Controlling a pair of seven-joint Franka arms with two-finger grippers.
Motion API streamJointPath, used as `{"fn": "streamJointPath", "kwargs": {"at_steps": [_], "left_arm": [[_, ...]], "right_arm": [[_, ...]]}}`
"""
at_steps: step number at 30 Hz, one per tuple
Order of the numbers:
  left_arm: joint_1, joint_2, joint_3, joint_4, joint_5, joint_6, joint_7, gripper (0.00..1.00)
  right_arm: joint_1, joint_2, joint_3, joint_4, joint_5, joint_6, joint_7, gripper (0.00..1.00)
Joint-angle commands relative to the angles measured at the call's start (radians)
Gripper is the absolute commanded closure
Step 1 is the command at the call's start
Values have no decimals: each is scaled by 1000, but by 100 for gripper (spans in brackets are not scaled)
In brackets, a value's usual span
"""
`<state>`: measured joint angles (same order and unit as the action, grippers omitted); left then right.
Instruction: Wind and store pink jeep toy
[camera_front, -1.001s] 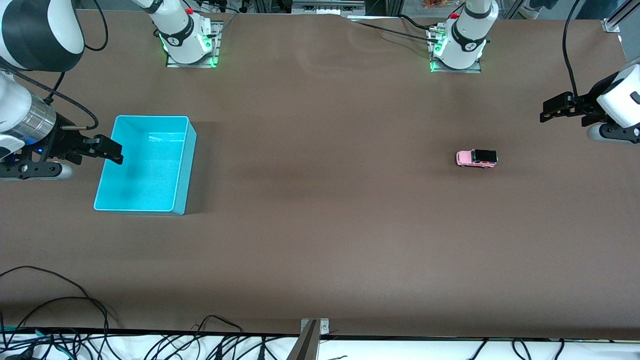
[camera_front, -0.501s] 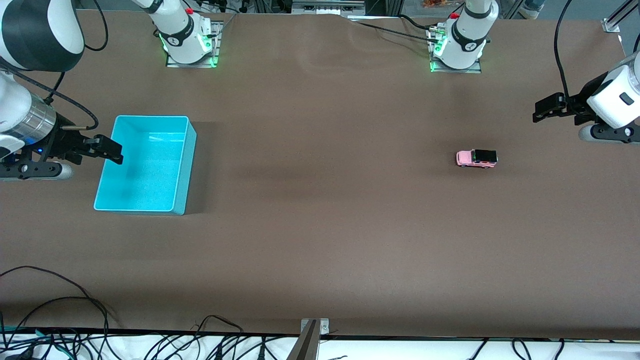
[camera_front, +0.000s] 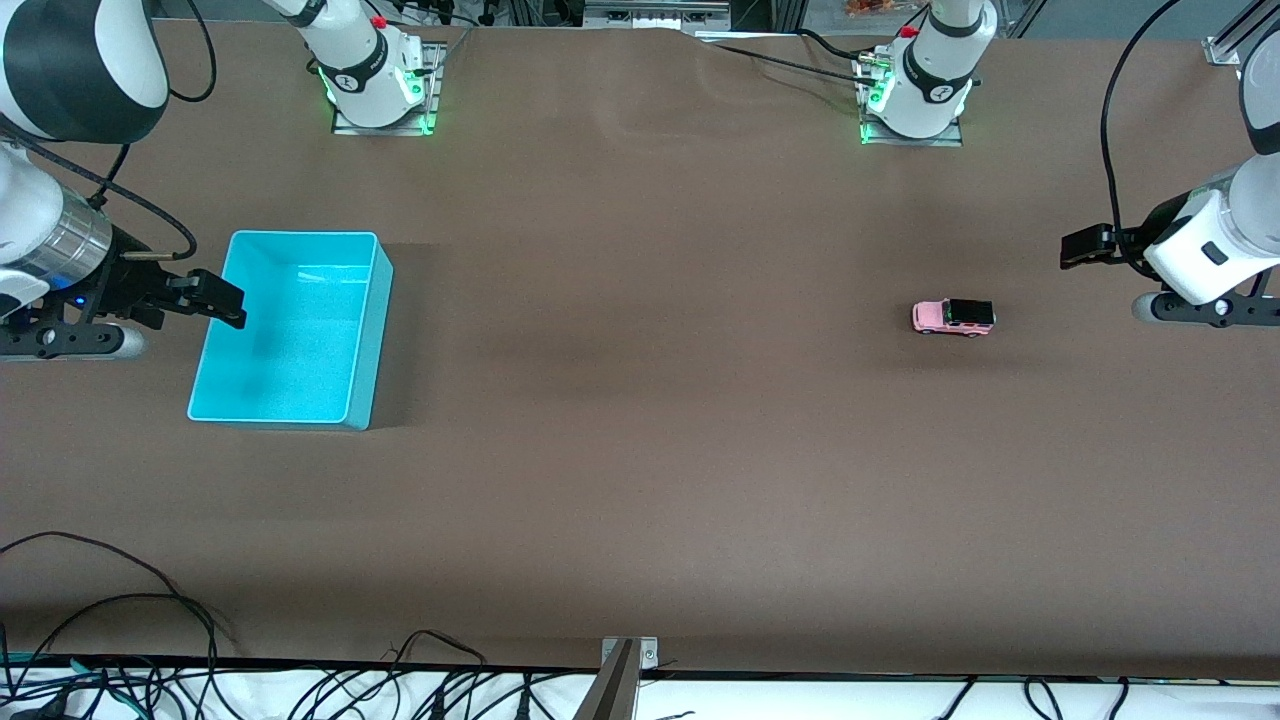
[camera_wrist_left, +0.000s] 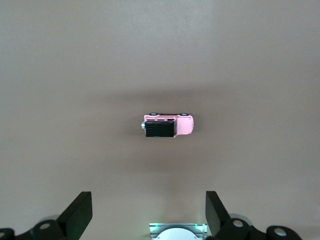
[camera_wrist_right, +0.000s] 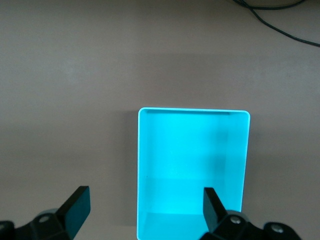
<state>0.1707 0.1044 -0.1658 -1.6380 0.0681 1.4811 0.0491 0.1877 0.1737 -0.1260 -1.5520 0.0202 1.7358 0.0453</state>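
Over the last second the left gripper has swung in from the left arm's edge of the tabletop and come lower, closing on the pink jeep toy, though it is not yet over it. Its fingers stand spread wide and hold nothing, and in the left wrist view the jeep sits centred ahead of the open fingertips. The jeep itself has not shifted: it rests on its wheels on the bare tabletop, toward the left arm's end and well apart from the turquoise bin at the right arm's end. This reads as the start of the approach for the first pick, so winding and storing are still to come. The right gripper waits, released and empty, over the bin's rim, unmoved.
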Motion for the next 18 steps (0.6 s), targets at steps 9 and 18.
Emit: {"fn": "streamJointPath", "kwargs": {"at_steps": [9,18], "left_arm": [[13,40,6,4,42,47,1,0],[36,14,8,-120,35,155,-9,0]], "right_arm": [[1,-2,0,7,-11,-5,4,0],[2,-2,0,7,-11,-5,4,0]]}}
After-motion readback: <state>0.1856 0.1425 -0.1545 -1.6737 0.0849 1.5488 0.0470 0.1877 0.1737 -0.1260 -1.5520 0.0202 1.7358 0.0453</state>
